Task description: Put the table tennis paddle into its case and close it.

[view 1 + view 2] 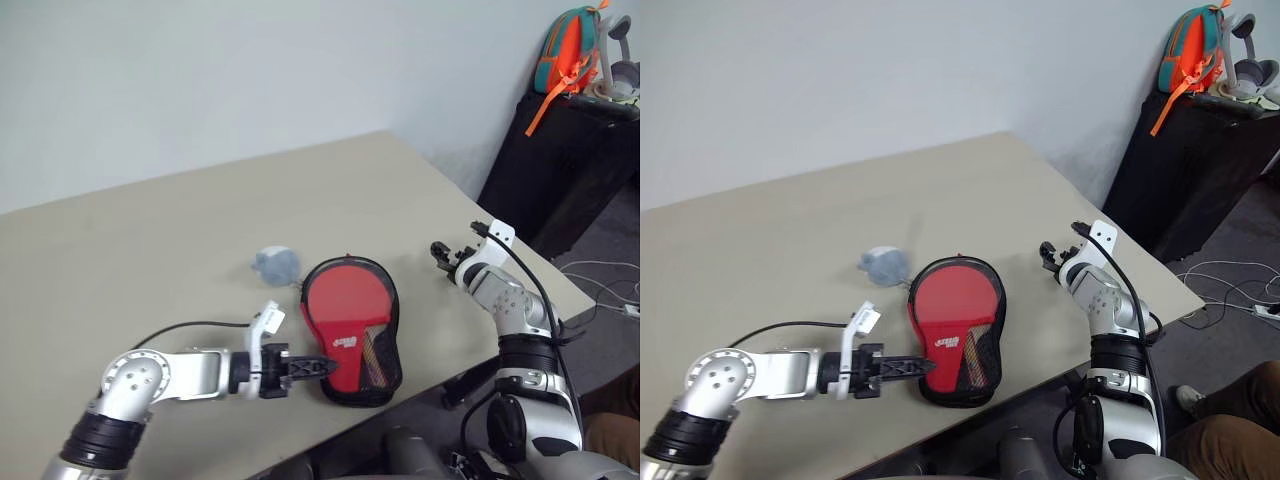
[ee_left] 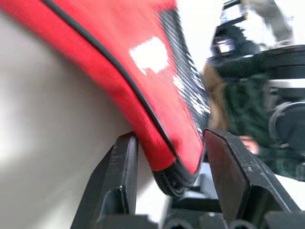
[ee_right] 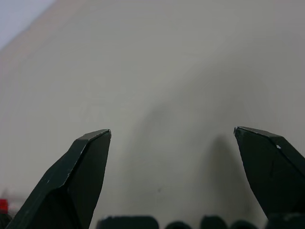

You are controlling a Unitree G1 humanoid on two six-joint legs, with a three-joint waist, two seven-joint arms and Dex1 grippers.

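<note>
The case [image 1: 348,298] lies flat on the beige table [image 1: 150,260], red top with a white logo, black rim and a mesh panel. Through the mesh I see the striped handle of the table tennis paddle [image 1: 376,352]; its red blade shows in the upper part of the case. My left gripper [image 1: 322,368] reaches in from the left at the case's near corner. In the left wrist view that corner [image 2: 176,162] sits between the two fingers [image 2: 121,181], touching both. My right gripper [image 1: 446,257] hovers open over bare table to the right of the case, nothing between its fingertips [image 3: 93,157].
A small grey round object [image 1: 275,264] lies just behind the case's left side. The table's right edge runs close to my right arm. Beyond it stands a black cabinet [image 1: 560,170] with an orange and teal backpack [image 1: 567,50]. A person's leg [image 1: 1230,440] is at the lower right.
</note>
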